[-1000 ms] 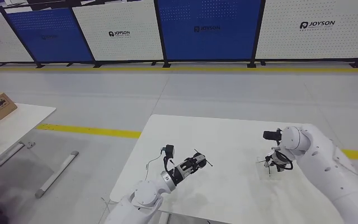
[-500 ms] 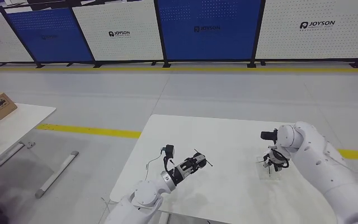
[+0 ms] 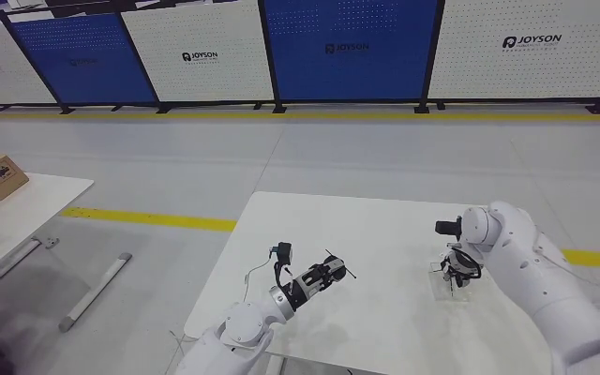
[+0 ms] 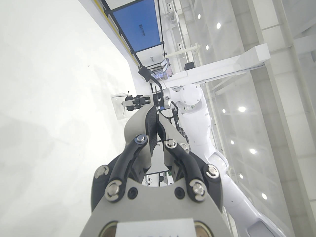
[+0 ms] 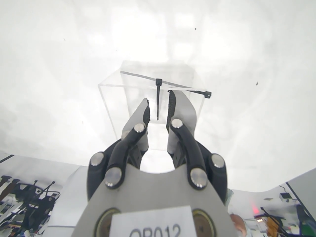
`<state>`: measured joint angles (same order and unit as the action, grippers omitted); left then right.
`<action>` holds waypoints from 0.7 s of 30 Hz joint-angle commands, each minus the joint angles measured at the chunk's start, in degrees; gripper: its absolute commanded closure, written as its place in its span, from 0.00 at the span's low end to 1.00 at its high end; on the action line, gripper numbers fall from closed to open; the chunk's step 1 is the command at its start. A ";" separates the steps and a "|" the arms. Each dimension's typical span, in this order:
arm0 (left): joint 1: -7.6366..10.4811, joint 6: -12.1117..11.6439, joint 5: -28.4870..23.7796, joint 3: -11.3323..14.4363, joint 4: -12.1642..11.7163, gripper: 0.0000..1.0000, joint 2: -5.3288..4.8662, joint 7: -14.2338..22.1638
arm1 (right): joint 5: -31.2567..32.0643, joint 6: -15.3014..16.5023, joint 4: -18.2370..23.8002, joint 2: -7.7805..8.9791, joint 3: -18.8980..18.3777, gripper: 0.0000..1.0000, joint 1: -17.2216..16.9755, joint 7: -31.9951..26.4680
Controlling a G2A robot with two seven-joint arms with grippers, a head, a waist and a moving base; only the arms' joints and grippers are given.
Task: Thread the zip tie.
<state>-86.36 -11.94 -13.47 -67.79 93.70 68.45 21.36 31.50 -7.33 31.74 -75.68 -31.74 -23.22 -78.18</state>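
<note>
The right gripper (image 5: 158,97), spread, has edged frame-left, straddling the hanging zip tie (image 5: 158,109) on the clear stand (image 5: 116,99); a grasp looks near. The left gripper (image 4: 156,117) pinches the second zip tie (image 3: 339,263).

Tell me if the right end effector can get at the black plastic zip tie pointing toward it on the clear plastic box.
Likely yes: the right end effector is open, its fingers flanking the black plastic zip tie at the clear plastic box, nothing in between.

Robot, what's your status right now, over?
Left gripper shut on a thin black tie. Right gripper open, fingers flanking the hanging zip tie on the clear box. Nothing blocking it.
</note>
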 commanded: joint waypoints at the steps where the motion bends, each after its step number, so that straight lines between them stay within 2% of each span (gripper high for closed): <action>1: 0.00 0.00 0.00 0.00 0.00 1.00 0.00 0.00 | 0.08 0.21 -1.06 -0.48 0.22 0.78 0.31 -0.05; 9: 0.00 0.00 0.00 0.00 0.00 1.00 0.00 0.00 | 0.31 1.12 -4.65 -2.31 0.83 0.76 1.43 0.06; 12: 0.00 0.00 0.00 0.00 0.00 1.00 0.00 0.00 | 0.43 1.31 -5.98 -3.00 1.02 0.83 1.83 0.06; 14: 0.00 0.00 0.00 0.00 0.00 1.00 0.00 0.00 | 0.58 1.45 -6.79 -3.49 1.19 1.00 2.07 0.06; 21: 0.00 0.00 0.00 0.00 0.00 1.00 0.00 0.00 | 1.10 1.68 -9.25 -4.86 1.51 1.00 2.80 0.32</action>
<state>-86.36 -11.94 -13.47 -67.79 93.70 68.45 21.36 32.52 -5.77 22.81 -80.39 -30.25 -20.52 -77.94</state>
